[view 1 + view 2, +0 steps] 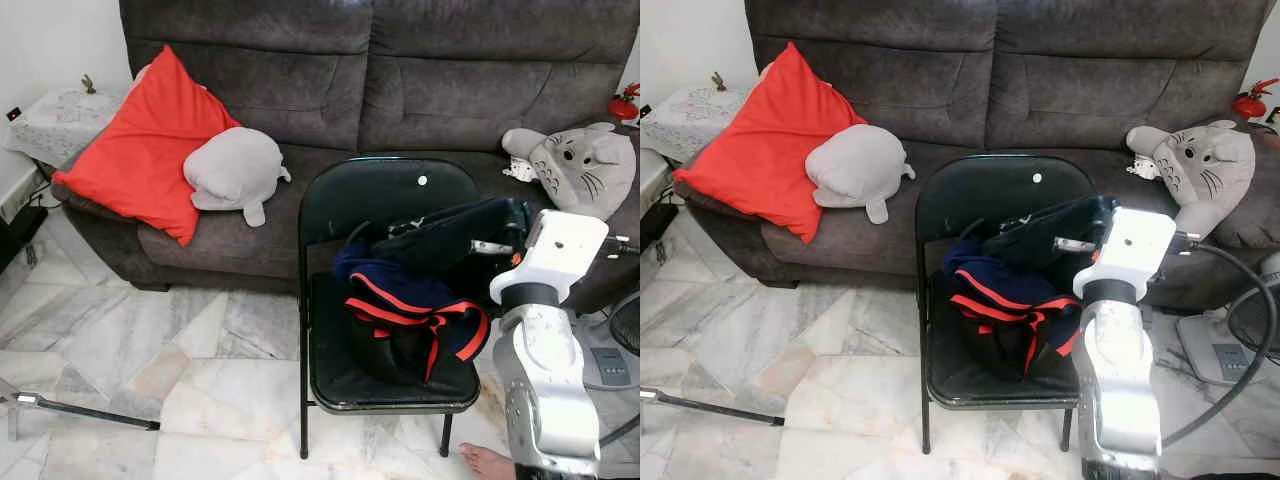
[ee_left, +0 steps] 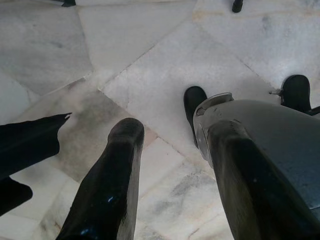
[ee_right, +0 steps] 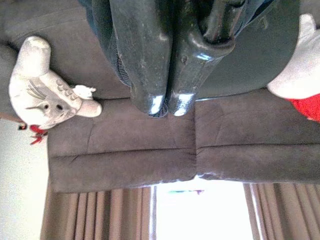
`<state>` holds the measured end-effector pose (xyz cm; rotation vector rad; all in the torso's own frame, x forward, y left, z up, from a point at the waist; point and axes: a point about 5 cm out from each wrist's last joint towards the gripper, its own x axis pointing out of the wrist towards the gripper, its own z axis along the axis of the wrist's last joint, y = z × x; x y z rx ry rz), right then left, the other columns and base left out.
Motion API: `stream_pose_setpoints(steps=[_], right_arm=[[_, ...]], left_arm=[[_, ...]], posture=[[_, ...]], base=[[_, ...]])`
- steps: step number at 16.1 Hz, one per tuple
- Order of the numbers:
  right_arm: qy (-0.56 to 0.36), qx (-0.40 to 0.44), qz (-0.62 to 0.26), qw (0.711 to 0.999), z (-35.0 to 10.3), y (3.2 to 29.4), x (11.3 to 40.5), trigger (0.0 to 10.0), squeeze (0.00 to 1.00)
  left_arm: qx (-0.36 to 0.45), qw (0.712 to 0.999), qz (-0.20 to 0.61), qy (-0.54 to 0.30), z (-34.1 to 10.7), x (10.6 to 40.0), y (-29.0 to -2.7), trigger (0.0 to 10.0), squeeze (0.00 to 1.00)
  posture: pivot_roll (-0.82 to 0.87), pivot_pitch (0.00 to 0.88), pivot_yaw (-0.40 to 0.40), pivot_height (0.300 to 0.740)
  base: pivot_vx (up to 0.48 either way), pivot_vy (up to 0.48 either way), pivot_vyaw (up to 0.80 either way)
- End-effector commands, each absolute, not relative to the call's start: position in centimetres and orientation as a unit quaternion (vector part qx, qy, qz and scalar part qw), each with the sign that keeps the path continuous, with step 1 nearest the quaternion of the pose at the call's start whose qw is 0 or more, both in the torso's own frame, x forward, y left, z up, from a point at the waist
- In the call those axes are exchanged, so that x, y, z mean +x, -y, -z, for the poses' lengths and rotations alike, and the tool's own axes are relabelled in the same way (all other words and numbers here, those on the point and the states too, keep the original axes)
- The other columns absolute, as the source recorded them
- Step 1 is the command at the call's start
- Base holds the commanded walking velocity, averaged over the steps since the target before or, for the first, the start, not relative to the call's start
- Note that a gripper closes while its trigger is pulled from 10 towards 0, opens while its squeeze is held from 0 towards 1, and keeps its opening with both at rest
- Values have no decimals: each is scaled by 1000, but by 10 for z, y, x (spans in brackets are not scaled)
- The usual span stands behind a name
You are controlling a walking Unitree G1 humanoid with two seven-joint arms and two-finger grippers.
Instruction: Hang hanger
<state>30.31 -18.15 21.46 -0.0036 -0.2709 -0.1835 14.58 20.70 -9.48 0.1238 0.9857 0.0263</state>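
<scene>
A dark blue garment with red stripes (image 1: 405,310) lies bunched on the seat of a black folding chair (image 1: 385,195), and part of its dark cloth is lifted up and across toward the right gripper (image 1: 400,232); whether a hanger sits inside the cloth cannot be made out. The chair stands on a pale marble-tiled floor (image 1: 150,340) just in front of a dark grey sofa (image 1: 400,70), which carries a red cushion (image 1: 140,145), a grey plush (image 1: 235,170) beside it and a grey-and-white plush toy (image 1: 580,165) at the far end. The right gripper reaches over the chair seat – in its wrist view the two black fingers (image 3: 150,75) are pressed together at the tips. The left gripper (image 2: 170,175) hangs above the floor tiles, its fingers spread apart and holding nothing
</scene>
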Motion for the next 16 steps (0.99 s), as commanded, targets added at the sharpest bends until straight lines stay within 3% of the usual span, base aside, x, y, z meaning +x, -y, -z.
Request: stream_pose_setpoints(steps=[1,5,6,9,12,14,16], right_arm=[[173,-2,76,982,-235,179,293,0,0],[223,-4,73,972,-258,180,276,0,0],[208,-10,100,973,-253,190,278,0,0],[179,82,219,956,-248,228,280,0,0],[88,137,322,933,-212,261,274,0,0],[42,186,351,917,-189,263,267,0,0],[-32,270,386,881,-154,261,259,0,0]], left_arm=[[59,866,-3,-497,101,133,-203,10000,0],[62,867,-1,-495,100,135,-202,10000,0],[63,867,-1,-495,100,135,-202,10000,0],[63,867,-2,-494,100,135,-203,10000,0],[63,867,-3,-494,100,135,-204,10000,0],[63,867,-3,-494,100,135,-204,10000,0],[64,866,-1,-496,100,134,-204,10000,0]], posture=[[-108,138,4,740],[-118,141,6,740],[-117,138,8,740],[-115,133,7,740],[-113,132,6,740],[-114,133,8,740],[-110,131,10,740]], base=[[0,0,0],[0,0,0],[0,0,0],[0,0,0],[0,0,0],[0,0,0],[0,0,0]])
